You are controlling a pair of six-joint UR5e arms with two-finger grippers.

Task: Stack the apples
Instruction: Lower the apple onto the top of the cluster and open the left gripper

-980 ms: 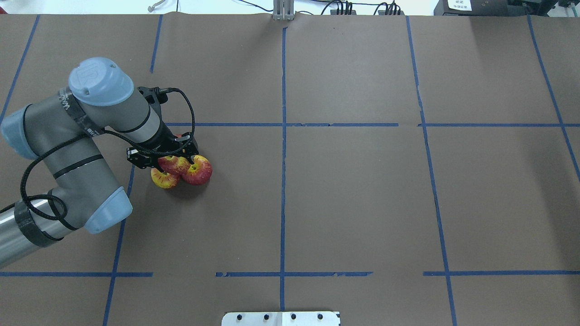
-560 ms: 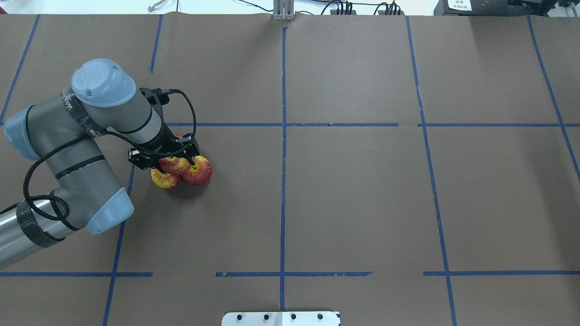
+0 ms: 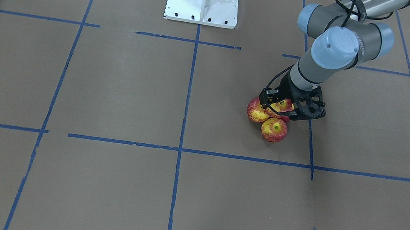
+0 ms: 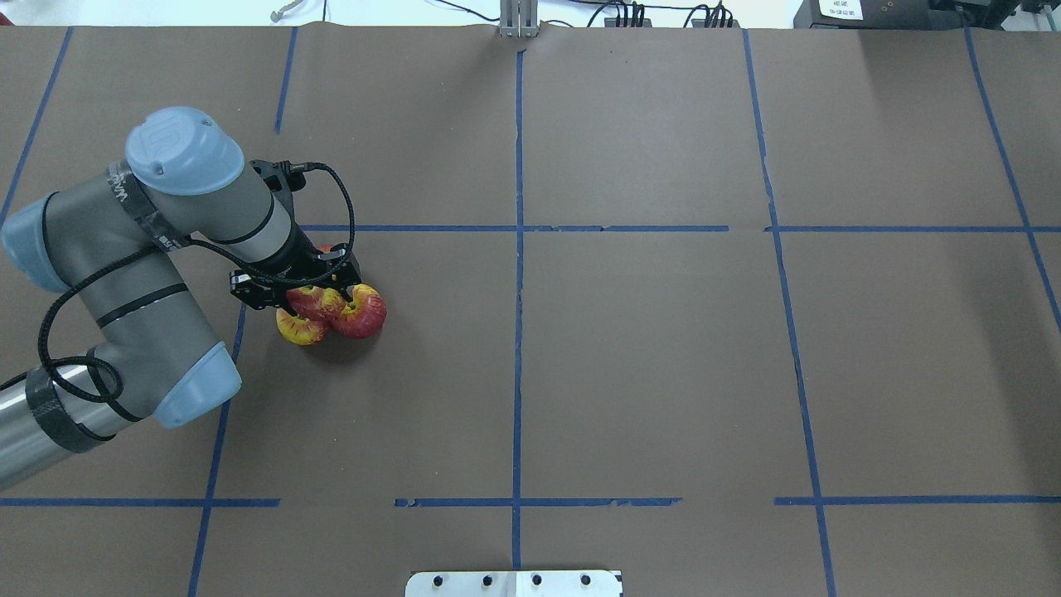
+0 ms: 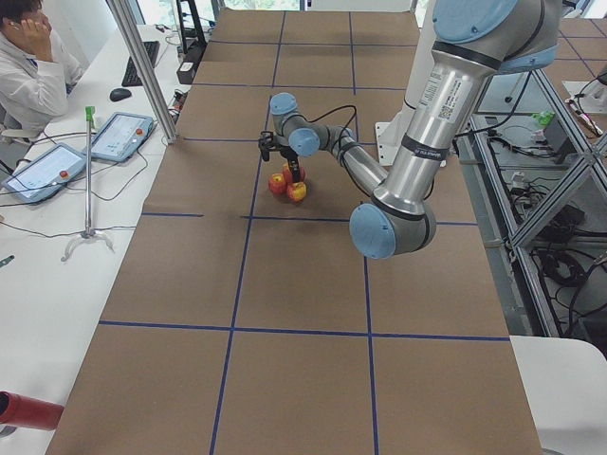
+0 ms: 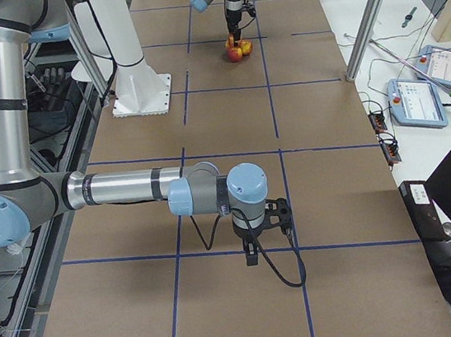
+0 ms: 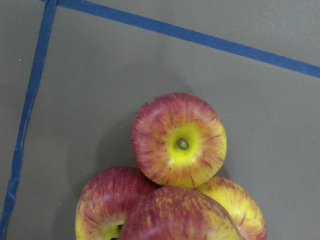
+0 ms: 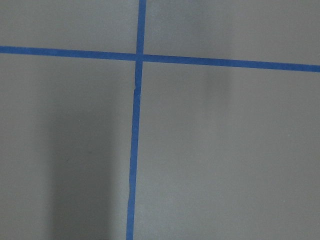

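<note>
Left fingers (image 3: pixel 265 97) grip top apple (image 3: pixel 280 105); three apples (image 3: pixel 273 130) below them on table (image 3: pixel 109 86). Right fingers (image 6: pixel 251 253): cannot tell. Arm lettering unreadable.

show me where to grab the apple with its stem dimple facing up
Come straight down on the apple and pinch its widest middle, probably across the two flanks away from the other apples. It sits upright and round, and its neighbours touch only one side.
</note>
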